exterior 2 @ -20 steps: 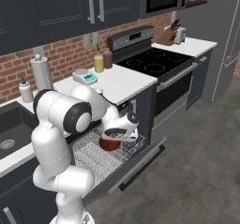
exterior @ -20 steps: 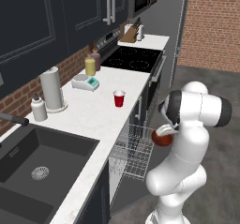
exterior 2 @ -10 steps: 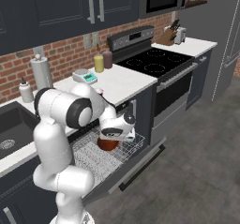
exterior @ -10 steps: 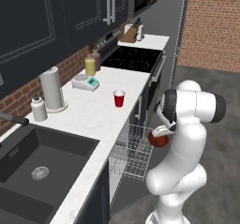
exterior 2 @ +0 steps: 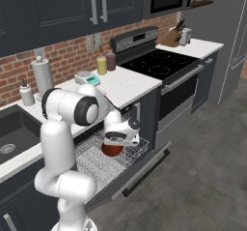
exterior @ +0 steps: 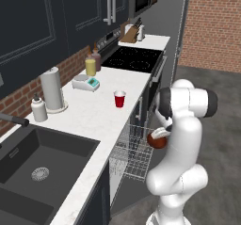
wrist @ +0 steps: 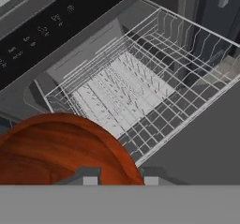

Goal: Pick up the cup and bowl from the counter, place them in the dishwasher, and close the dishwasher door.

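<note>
Beside the white counter's front edge, where the red cup (exterior: 120, 98) is waiting, the end effector (exterior 2: 117, 139) is grasping the bowl (exterior 2: 112, 150) above the dishwasher's wire rack (wrist: 136, 89), risking a tipped landing on the tines if it is releasing too high.

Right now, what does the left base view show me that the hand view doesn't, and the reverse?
Left base view alone: the cup standing on the counter, the black sink, the paper towel roll and the stove.
Hand view alone: the dishwasher control strip above the rack, and the bowl's wood-grained inside.
Both: the bowl held over the pulled-out wire rack of the dishwasher.
</note>
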Controlling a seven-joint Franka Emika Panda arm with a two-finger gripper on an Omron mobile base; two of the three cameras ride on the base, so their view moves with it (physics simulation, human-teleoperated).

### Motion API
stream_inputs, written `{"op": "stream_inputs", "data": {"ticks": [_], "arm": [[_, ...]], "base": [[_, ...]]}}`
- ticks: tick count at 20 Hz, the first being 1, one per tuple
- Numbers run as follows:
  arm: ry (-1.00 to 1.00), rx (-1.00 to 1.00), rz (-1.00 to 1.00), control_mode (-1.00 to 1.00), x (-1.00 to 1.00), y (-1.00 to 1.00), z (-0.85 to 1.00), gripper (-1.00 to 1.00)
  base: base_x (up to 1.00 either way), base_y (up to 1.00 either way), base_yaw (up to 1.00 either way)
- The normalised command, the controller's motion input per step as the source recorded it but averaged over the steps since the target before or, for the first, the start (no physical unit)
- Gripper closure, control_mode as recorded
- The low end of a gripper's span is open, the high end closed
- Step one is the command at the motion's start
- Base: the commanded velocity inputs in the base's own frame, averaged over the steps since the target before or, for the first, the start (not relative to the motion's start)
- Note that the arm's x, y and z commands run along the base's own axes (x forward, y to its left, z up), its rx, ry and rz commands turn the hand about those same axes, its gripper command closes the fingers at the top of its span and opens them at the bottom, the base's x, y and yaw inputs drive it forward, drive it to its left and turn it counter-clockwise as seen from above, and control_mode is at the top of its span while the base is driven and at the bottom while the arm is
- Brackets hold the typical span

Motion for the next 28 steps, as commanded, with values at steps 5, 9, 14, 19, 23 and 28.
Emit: {"op": "stream_inputs", "data": {"ticks": [5, 9, 14, 19, 23, 28], "arm": [[-0.06, 0.00, 0.03, -1.00, 0.10, 0.00, -0.23, 1.00], [-0.05, 0.00, 0.03, -1.00, 0.09, 0.00, -0.15, 1.00], [-0.01, 0.00, 0.03, -1.00, 0.18, 0.00, -0.03, 1.00], [0.00, 0.00, 0.04, -1.00, 0.23, 0.00, -0.01, 1.00], [0.00, 0.00, 0.04, -1.00, 0.26, 0.00, -0.09, 1.00], [0.00, 0.00, 0.02, -1.00, 0.27, 0.00, -0.27, 1.00]], "base": [[0.00, 0.00, 0.00], [0.00, 0.00, 0.00], [0.00, 0.00, 0.00], [0.00, 0.00, 0.00], [0.00, 0.00, 0.00], [0.00, 0.00, 0.00]]}}
